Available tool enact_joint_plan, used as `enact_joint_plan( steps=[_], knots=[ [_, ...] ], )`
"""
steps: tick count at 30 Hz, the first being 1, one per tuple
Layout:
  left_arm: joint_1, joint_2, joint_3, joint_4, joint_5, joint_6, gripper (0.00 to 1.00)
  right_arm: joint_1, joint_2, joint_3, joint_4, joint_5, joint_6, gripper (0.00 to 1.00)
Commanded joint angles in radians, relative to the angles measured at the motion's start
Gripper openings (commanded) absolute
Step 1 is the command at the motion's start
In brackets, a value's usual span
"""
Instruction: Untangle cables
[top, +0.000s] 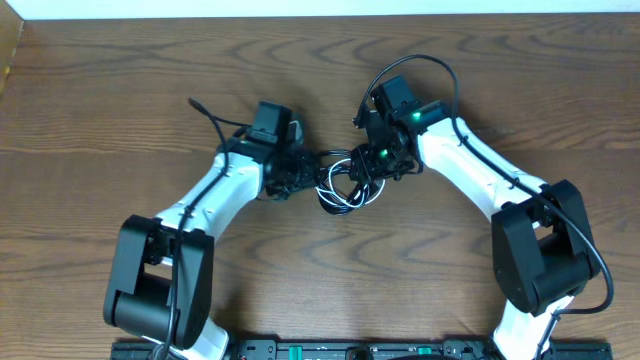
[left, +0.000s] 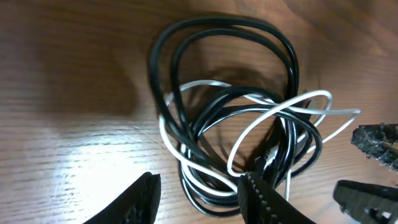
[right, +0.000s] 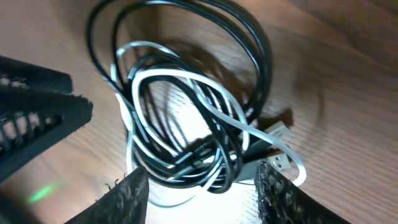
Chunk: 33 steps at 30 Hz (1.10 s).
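The cables (top: 343, 190) lie in one tangled coil on the wooden table, between my two grippers. The coil is black cord looped with one white cord (right: 163, 74). In the left wrist view the tangle (left: 214, 106) lies just ahead of my left gripper (left: 202, 200), which is open, with the coil's near edge between its fingers. In the right wrist view the tangle (right: 205, 149) fills the middle. My right gripper (right: 202, 199) is open and straddles its near edge. A metal USB plug (right: 283, 163) sticks out by the right finger. Overhead, the left gripper (top: 300, 172) and the right gripper (top: 362, 170) flank the coil.
The thicker black cords (top: 440, 68) of the arms (top: 210, 118) arch over each wrist, one by the left arm and one by the right arm. The table's far edge (top: 320, 14) runs along the top. The right gripper's fingers (left: 373, 142) show in the left wrist view.
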<state>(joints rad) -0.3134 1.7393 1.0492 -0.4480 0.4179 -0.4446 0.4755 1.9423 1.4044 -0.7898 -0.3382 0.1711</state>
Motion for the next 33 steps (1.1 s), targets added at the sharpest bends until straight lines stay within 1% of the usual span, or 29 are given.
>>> enact_joint_plan(
  steps=[1, 3, 12, 15, 20, 22, 25, 27, 28, 30, 33],
  knots=[
    [-0.032, 0.014, 0.0, 0.009, -0.091, -0.003, 0.44, 0.023, 0.009, -0.028, -0.003, 0.076, -0.012, 0.52],
    [-0.046, 0.025, 0.0, 0.021, -0.099, -0.005, 0.44, 0.029, 0.009, -0.036, -0.003, 0.078, -0.011, 0.52],
    [-0.066, 0.104, 0.0, 0.073, -0.098, -0.025, 0.44, 0.048, 0.009, -0.09, 0.04, 0.08, -0.011, 0.44],
    [-0.068, 0.121, 0.0, 0.092, -0.098, -0.024, 0.45, 0.05, 0.009, -0.119, 0.062, 0.131, 0.027, 0.43],
    [-0.087, 0.124, 0.0, 0.115, -0.097, -0.024, 0.44, 0.05, 0.009, -0.134, 0.08, 0.13, 0.035, 0.38],
    [-0.099, 0.124, 0.0, 0.13, -0.097, -0.024, 0.44, 0.05, 0.009, -0.135, 0.08, 0.13, 0.035, 0.38],
    [-0.117, 0.124, 0.0, 0.144, -0.098, -0.024, 0.44, 0.05, 0.009, -0.135, 0.08, 0.13, 0.034, 0.45],
    [-0.125, 0.124, 0.0, 0.144, -0.104, -0.024, 0.44, 0.05, 0.009, -0.135, 0.08, 0.13, 0.034, 0.47],
    [-0.129, 0.124, 0.0, 0.143, -0.117, -0.024, 0.4, 0.05, 0.011, -0.136, 0.08, 0.13, 0.034, 0.47],
    [-0.134, 0.124, -0.002, 0.142, -0.147, -0.024, 0.39, 0.049, 0.019, -0.136, 0.08, 0.13, 0.034, 0.45],
    [-0.135, 0.124, -0.004, 0.142, -0.154, -0.024, 0.38, 0.037, 0.024, -0.136, 0.079, 0.13, 0.034, 0.45]
  ],
)
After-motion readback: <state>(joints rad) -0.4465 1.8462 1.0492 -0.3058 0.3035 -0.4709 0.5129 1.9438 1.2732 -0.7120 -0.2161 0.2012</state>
